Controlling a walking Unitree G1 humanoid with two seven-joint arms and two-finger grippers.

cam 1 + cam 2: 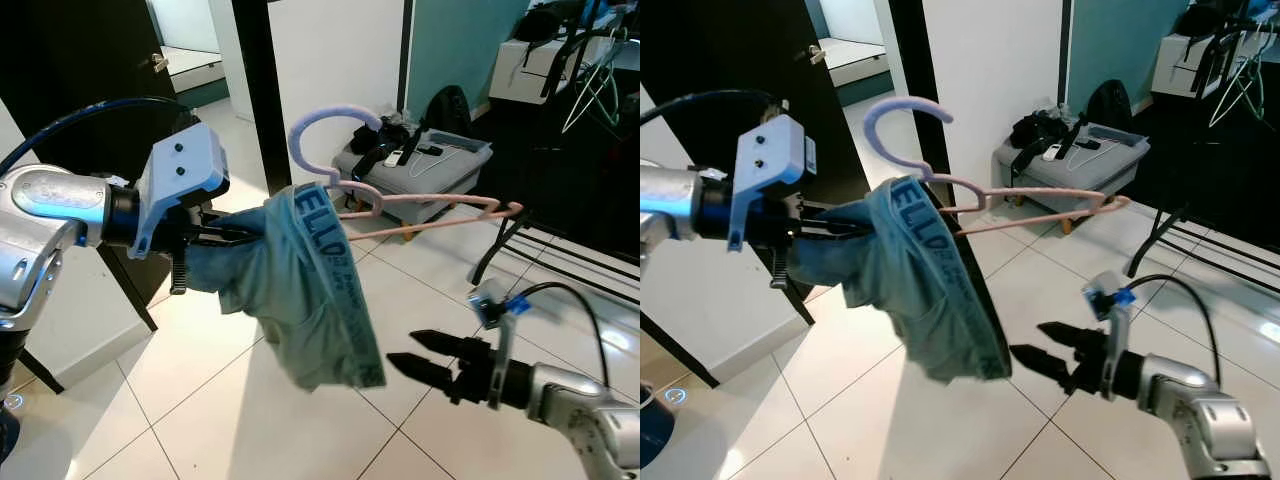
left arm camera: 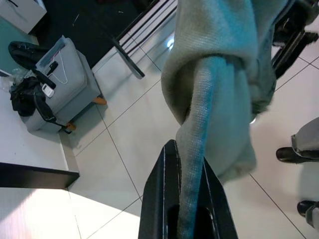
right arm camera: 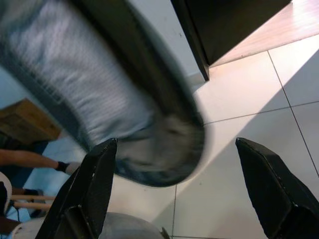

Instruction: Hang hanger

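Fingers of the left gripper [image 1: 215, 235] pinch the teal garment [image 1: 310, 290] draped on the pink hanger [image 1: 400, 205], the right gripper [image 1: 425, 362] spread beneath; gripping the waistband with the right one looks next.

You're seeing silver arms: left gripper [image 1: 235, 235] wearing a pale-blue screwed bracket, right gripper [image 1: 420, 355] trailing black cable.

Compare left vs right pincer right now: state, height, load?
The left pincer is shut on the garment draped over the hanger; the right pincer is open and holds nothing. The left one is raised level with the hanger; the right one sits lower, just beside the garment's hem. Both have long black fingers and point inward toward the cloth.
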